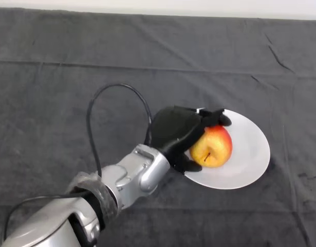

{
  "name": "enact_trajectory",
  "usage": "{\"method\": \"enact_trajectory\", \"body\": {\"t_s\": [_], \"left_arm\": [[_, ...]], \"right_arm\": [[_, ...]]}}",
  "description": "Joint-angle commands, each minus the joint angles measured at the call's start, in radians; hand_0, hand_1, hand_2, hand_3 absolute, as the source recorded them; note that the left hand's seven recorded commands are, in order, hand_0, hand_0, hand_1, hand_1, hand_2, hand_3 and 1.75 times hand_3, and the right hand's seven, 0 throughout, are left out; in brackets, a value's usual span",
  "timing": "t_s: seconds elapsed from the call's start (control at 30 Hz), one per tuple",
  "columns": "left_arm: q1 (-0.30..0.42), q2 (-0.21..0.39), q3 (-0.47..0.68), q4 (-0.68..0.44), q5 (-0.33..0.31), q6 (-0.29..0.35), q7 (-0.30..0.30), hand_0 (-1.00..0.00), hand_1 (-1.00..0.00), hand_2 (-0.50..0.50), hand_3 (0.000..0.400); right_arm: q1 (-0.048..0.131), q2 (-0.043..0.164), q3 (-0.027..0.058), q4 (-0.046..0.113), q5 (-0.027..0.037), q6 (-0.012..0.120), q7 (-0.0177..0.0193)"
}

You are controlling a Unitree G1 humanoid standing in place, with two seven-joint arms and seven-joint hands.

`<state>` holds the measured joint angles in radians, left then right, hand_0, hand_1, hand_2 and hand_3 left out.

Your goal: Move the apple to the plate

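Observation:
A red and yellow apple (213,146) is at the left part of a white plate (250,154), right of the table's middle. My left hand (175,129) reaches in from the lower left and is curled round the apple's left side. Its fingers (214,117) wrap over the apple's top and its thumb (188,163) lies under the apple's lower left. I cannot tell whether the apple rests on the plate or is held just above it. The hand hides the plate's left rim.
A dark cloth (70,77) covers the whole table. The table's far edge (158,13) runs along the top of the view against a pale wall.

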<state>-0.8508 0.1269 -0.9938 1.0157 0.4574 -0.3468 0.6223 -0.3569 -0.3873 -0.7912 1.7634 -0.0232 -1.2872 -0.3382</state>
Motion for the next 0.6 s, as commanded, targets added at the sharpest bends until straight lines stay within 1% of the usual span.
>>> {"method": "enact_trajectory", "body": {"t_s": [0.03,0.2,0.33,0.47,0.6], "left_arm": [[-0.097,-0.021,-0.037,0.038,0.035,0.009,0.025,0.0,0.0,0.0,0.0],[-0.104,-0.021,-0.059,0.06,0.045,0.006,0.06,0.0,0.0,0.0,0.0],[-0.11,-0.003,-0.049,0.07,0.028,-0.027,0.063,0.0,0.0,0.0,0.0],[-0.107,0.049,-0.004,0.069,-0.016,-0.103,0.046,0.0,0.0,0.0,0.0],[-0.085,0.134,0.074,0.049,-0.088,-0.202,0.015,0.0,0.0,0.0,0.0]], "right_arm": [[0.095,0.136,-0.0116,0.073,-0.0109,0.052,-0.004],[0.095,0.135,-0.0138,0.074,-0.0138,0.051,-0.0048],[0.095,0.135,-0.0154,0.075,-0.0159,0.051,-0.0054],[0.095,0.135,-0.017,0.075,-0.018,0.05,-0.0059],[0.095,0.135,-0.0185,0.075,-0.0199,0.05,-0.0064]]}}
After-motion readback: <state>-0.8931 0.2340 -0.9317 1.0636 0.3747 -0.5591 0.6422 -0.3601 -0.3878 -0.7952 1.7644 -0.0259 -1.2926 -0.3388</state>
